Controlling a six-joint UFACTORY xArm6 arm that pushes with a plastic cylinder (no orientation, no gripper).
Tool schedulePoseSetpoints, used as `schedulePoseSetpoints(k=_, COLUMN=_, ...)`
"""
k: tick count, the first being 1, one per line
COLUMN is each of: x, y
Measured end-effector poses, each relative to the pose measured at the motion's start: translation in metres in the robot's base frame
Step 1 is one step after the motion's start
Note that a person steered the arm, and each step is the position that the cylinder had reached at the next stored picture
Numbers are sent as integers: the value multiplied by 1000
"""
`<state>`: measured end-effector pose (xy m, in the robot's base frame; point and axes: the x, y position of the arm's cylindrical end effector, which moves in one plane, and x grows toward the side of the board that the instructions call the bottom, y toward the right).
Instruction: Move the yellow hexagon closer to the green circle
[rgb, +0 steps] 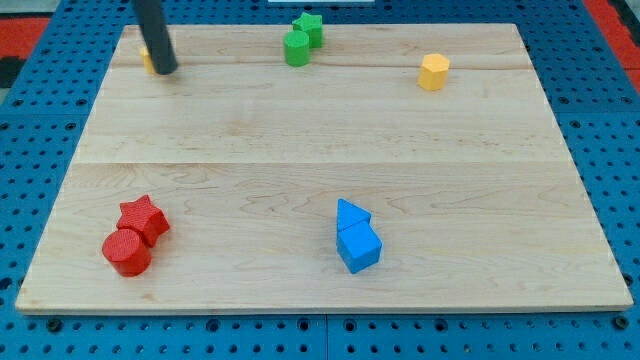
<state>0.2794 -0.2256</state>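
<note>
My tip far left of yellow hexagon

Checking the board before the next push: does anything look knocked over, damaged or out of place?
Nothing is damaged or off the board. One oddity: my tip hides most of a yellow block at the view's top left, far from the yellow hexagon and green circle.
</note>
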Motion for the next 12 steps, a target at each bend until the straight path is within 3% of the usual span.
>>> schedulePoseSetpoints(k=1, x=-22, y=-2)
schedulePoseSetpoints(k=2, x=9, y=49)
schedulePoseSetpoints(k=3, x=34, y=179)
schedulePoseSetpoints(k=4, x=54, y=252)
schedulePoseSetpoints(k=5, x=31, y=309)
schedulePoseSetpoints(k=7, x=-48, y=321)
schedulePoseSetpoints(k=8, x=-53, y=385)
schedulePoseSetpoints(k=9, x=-35, y=386)
schedulePoseSetpoints(k=12, x=-32, y=385)
